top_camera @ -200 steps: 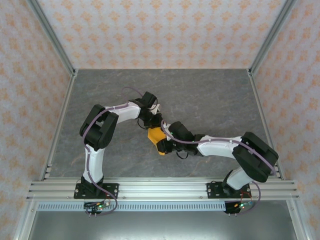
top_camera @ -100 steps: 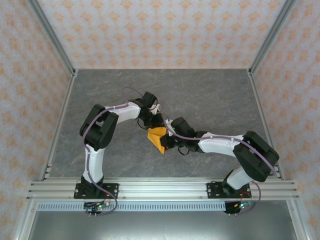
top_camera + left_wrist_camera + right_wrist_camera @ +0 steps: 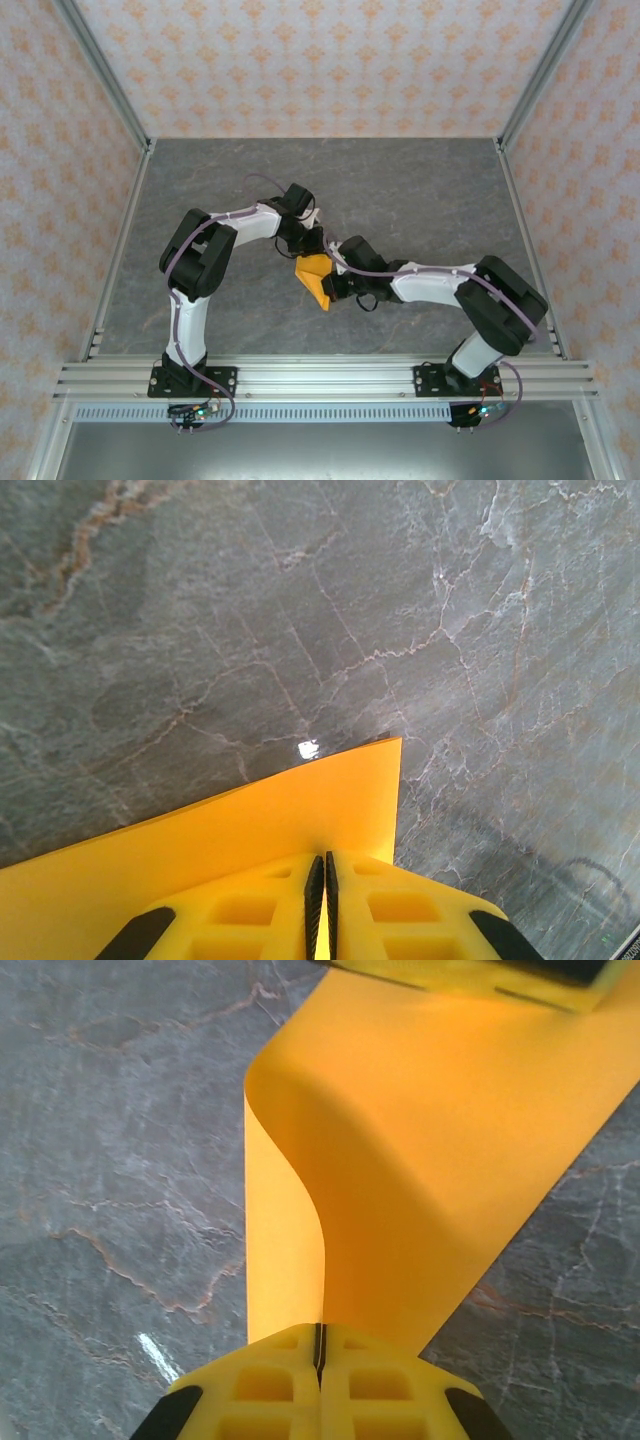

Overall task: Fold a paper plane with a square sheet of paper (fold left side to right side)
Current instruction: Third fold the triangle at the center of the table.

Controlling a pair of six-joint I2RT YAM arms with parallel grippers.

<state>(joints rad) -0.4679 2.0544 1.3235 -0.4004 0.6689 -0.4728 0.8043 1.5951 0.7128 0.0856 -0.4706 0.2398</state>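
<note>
Left tool (image 3: 322, 865), right tool (image 3: 320, 1335) both pinched on curled orange sheet (image 3: 430, 1150); arms hide most from above.

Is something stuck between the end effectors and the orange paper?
Nothing visible is. The left end effector and the right end effector are each shut right on the orange paper, which bends between them.

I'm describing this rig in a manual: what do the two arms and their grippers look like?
The left arm and right arm have white tubular links, bulky black joint housings and a thin purple cable along each, on black bases. The left gripper and right gripper have yellow moulded fingers with square recesses.
</note>
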